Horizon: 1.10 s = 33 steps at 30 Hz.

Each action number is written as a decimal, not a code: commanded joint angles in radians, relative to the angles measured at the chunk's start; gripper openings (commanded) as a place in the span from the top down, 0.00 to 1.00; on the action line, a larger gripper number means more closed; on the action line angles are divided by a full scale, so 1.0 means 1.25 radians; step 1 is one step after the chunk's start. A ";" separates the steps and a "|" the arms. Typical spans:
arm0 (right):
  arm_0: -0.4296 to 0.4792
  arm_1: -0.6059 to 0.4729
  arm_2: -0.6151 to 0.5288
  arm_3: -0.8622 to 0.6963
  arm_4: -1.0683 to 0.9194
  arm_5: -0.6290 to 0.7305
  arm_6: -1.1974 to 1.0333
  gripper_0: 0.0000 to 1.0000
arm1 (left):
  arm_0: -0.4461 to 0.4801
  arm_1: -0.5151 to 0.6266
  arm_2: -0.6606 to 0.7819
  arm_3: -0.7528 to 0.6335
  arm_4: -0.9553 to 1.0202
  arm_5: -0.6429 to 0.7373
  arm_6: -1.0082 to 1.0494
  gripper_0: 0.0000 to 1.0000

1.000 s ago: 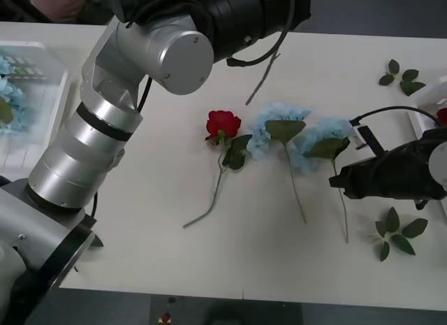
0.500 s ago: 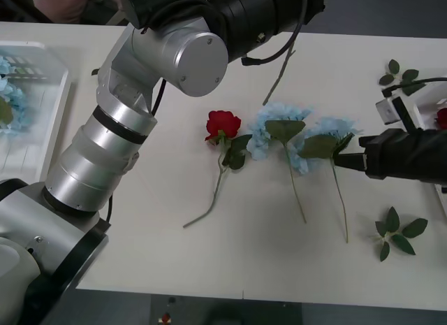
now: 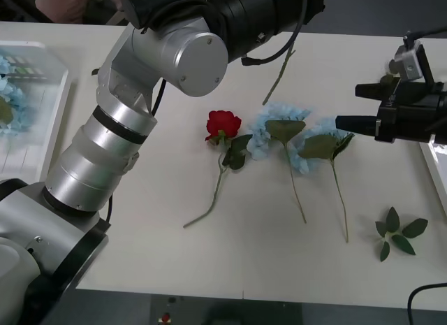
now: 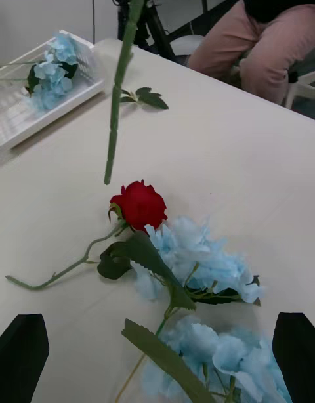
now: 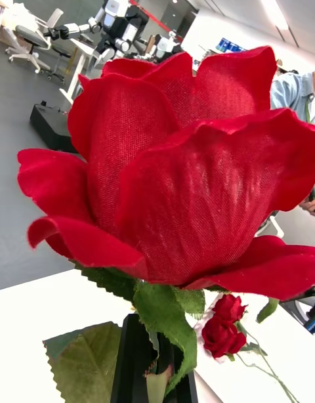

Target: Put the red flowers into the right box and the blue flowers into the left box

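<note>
Left box (image 3: 52, 84), at the table's left edge: slatted tray with blue flowers (image 3: 10, 105) lying inside, also seen far off from the right wrist. Left arm reaches from the near left up over the table's far centre. Left gripper (image 5: 141, 358), seen from its wrist: black fingers clamped on the stalk just under a held rose (image 5: 177, 180), bloom upright. The front view adds its stem (image 3: 279, 72) hanging free above the table, clear of the surface. Two smaller red blooms (image 5: 224, 324) lie beyond on a white surface; whether that is a box cannot be told.

Table centre: table rose (image 3: 223, 124) lying flat. Just beside it on the right are two loose blue clusters (image 3: 278, 126), leaves overlapping, stems towards the near edge.

Right gripper (image 3: 357, 106): fingers spread, empty, pointing left, just right of the clusters. Right box (image 3: 433, 175): rim at the right edge, contents not visible. Leaf sprig (image 3: 398, 234) lies near it.
</note>
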 commanded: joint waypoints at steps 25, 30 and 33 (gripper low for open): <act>-0.256 0.134 0.003 0.199 0.019 -0.066 0.013 0.00 | -0.027 0.011 0.002 -0.014 0.003 -0.009 0.036 1.00; -0.272 0.154 0.014 0.217 0.027 -0.083 0.012 0.00 | -0.027 0.011 0.002 -0.014 0.003 -0.009 0.036 1.00; -0.272 0.156 0.025 0.217 0.027 -0.098 0.012 0.06 | -0.027 0.011 0.002 -0.014 0.003 -0.009 0.036 1.00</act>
